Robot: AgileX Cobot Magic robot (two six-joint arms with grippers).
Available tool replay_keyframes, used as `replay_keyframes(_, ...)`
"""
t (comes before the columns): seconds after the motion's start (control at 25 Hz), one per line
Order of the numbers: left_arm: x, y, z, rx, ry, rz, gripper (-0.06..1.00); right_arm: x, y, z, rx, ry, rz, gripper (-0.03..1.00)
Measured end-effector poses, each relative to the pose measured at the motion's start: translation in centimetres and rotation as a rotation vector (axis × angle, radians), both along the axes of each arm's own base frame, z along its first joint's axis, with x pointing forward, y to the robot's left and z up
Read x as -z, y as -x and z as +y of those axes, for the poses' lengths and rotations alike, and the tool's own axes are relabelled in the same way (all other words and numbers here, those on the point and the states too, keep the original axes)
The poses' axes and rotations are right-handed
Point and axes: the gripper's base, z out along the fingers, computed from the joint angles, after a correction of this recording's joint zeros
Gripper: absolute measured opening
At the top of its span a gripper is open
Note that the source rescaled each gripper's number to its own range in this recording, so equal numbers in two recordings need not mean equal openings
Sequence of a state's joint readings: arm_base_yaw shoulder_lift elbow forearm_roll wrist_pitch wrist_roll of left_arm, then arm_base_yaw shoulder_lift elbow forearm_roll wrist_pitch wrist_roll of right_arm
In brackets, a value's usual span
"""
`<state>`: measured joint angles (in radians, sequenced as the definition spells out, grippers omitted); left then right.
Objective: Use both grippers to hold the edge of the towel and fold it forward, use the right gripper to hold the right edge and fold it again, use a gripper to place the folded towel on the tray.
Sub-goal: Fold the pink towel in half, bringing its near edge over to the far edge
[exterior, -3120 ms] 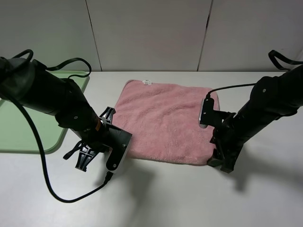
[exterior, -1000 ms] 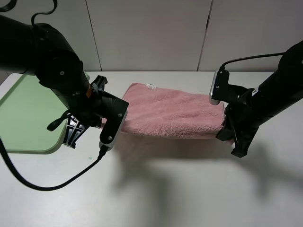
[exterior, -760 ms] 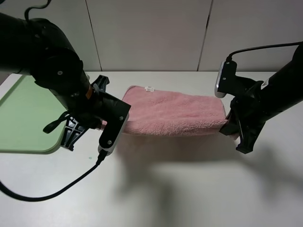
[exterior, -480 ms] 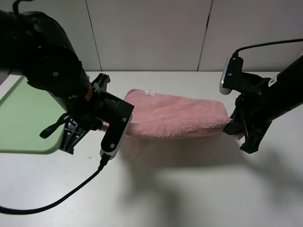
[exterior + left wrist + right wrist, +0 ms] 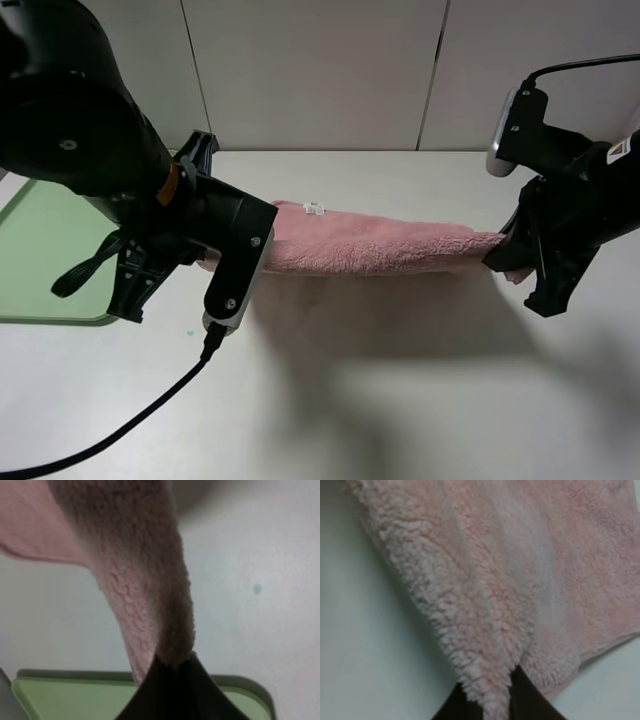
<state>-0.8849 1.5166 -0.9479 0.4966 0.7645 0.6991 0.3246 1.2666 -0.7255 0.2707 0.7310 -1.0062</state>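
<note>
Slippage threatens, since the towel (image 5: 380, 245) stretches lifted over the surface (image 5: 400, 400) between left hand (image 5: 172, 669) and right hand (image 5: 506, 681), each clamped on a fluffy corner, so uneven forward travel could tug one free or skew the fold.

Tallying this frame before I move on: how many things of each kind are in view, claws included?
towel, pink: 1
tray, light green: 1
claws, black: 2 (left claw and right claw, each shut on the towel)
Total: 4
</note>
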Motion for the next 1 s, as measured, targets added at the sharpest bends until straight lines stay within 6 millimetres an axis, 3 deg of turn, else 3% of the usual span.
replay_keyframes(0.48, -1.2, 1.7, -0.1, -0.020, -0.007, 0.001, 0.00, -1.4, 1.5, -0.3, 0.011, -0.024, 0.008, 0.00)
replay_keyframes(0.8, -1.2, 1.6, -0.1, -0.038, 0.014, -0.004, 0.00, -1.4, 1.5, -0.4, 0.010, -0.019, 0.005, 0.00)
replay_keyframes(1.0, -0.6, 0.3, 0.4, -0.077, 0.023, -0.003, 0.00, -1.6, 1.1, -0.3, 0.019, -0.028, -0.030, 0.00)
